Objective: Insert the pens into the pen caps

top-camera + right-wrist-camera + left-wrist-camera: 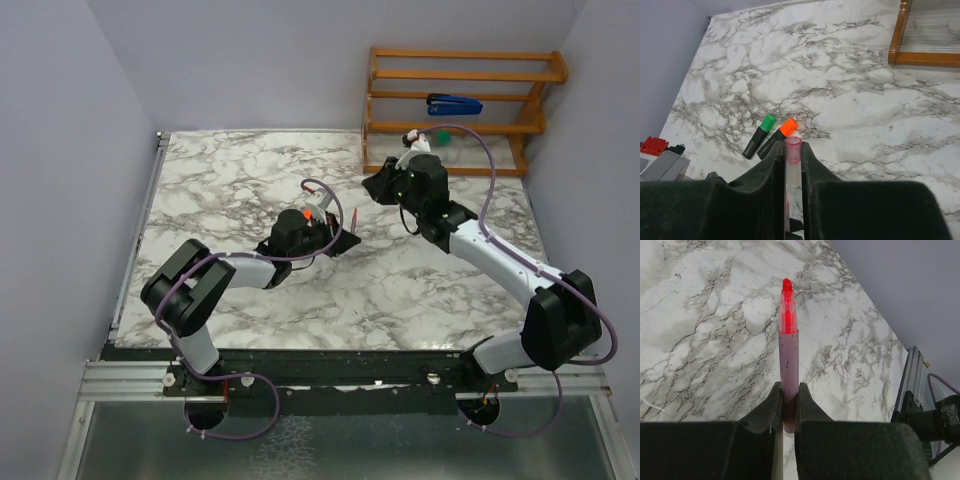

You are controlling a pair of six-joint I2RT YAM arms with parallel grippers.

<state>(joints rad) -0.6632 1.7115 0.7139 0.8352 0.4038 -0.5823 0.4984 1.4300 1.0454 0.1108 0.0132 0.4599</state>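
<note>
The left hand point(787, 399) is clamped on the rear of the pale pink pen point(788, 355). This leaves the red tip jutting free ahead of the fingers, ready to enter a cap. The right hand point(791, 150) is clamped on a translucent pink cap point(793, 175), with the open mouth facing forward past its fingers, presumably to receive that tip. Just beyond the right hand, a green-ended black pen point(759, 136) and an orange-ended black pen point(776, 137) lie side by side on the bench point(865, 110).

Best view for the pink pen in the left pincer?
Left wrist: pink pen close up, red tip bare, clamped in the left pincer. Top external shows only a thin sliver; right wrist misses it.
</note>
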